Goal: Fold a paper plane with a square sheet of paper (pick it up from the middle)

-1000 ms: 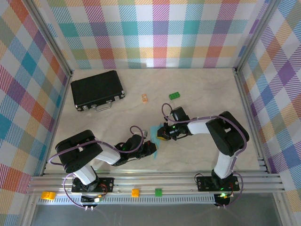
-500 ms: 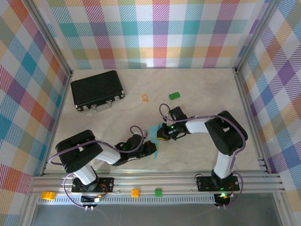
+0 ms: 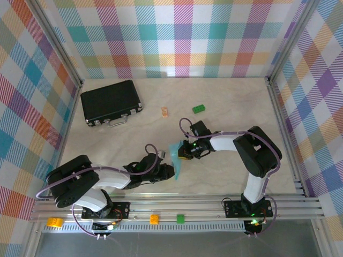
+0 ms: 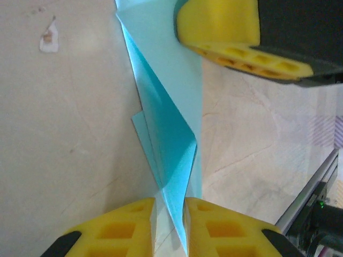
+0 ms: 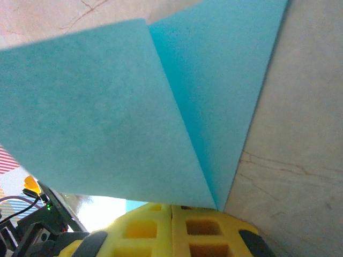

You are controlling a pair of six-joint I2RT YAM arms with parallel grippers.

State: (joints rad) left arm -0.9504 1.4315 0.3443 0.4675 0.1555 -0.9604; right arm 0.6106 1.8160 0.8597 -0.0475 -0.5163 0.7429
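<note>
Paper (image 4: 171,123), part-folded: right pincer (image 5: 171,208) stays clamped on it, left pincer (image 4: 170,206) has just eased to a narrow gap, so that crease seems pressed.

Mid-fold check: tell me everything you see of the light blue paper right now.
The thin light blue paper sheet is plain, matte and already folded into a long narrow shape with sharp diagonal creases and overlapping layers. It lies mostly flat on the marbled tabletop, spanning the gap between both hands. The right hand is shut on one end; the other end tapers to a point between the slightly parted fingers of the left hand.
</note>
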